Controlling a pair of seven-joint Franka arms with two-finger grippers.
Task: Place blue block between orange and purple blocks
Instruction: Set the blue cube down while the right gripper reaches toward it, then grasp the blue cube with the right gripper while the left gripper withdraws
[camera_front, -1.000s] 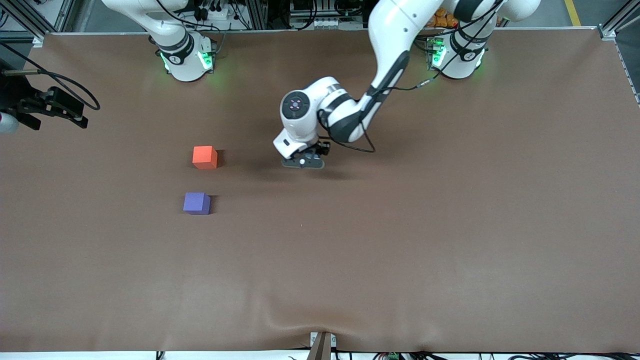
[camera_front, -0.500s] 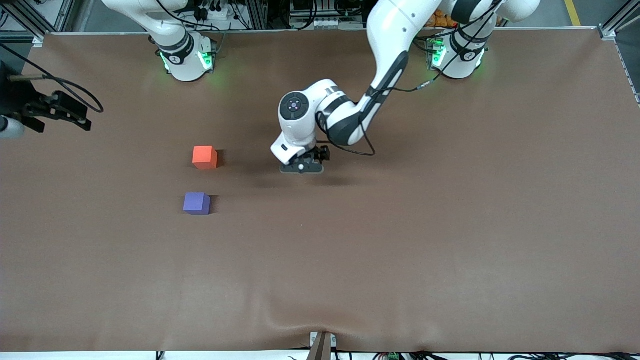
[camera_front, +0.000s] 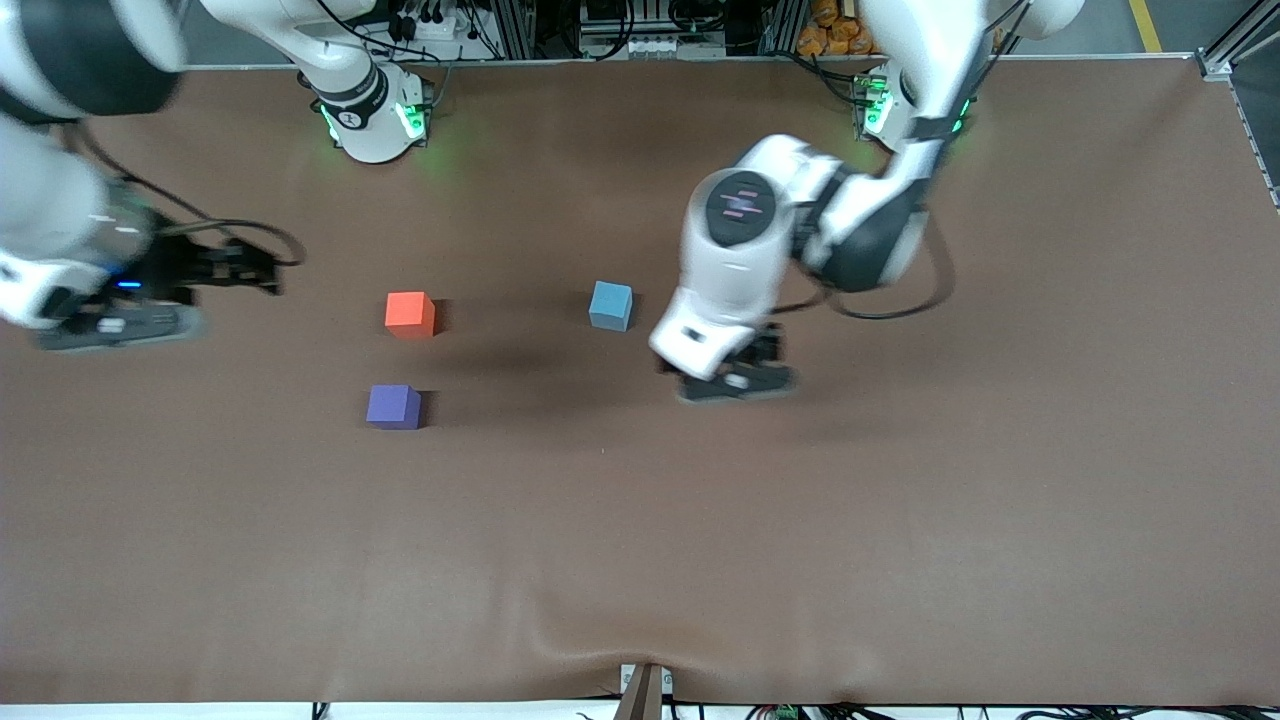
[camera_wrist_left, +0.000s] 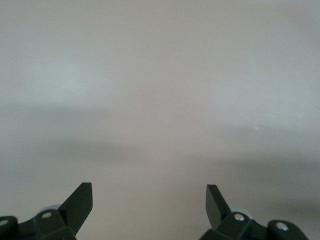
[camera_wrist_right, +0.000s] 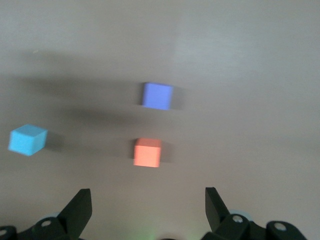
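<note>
Now I'm lifting the left gripper (camera_front: 735, 388), open and empty, off the blue block (camera_front: 610, 305); the right gripper (camera_front: 115, 325), also open and empty, is swinging in beside the orange block (camera_front: 410, 314) and purple block (camera_front: 393, 407).

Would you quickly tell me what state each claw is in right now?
Left claw: open, holding nothing, over bare table.
Right claw: open, holding nothing, over the table.

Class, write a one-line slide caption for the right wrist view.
Open right gripper over brown table, looking at blue block, orange block and purple block.
</note>
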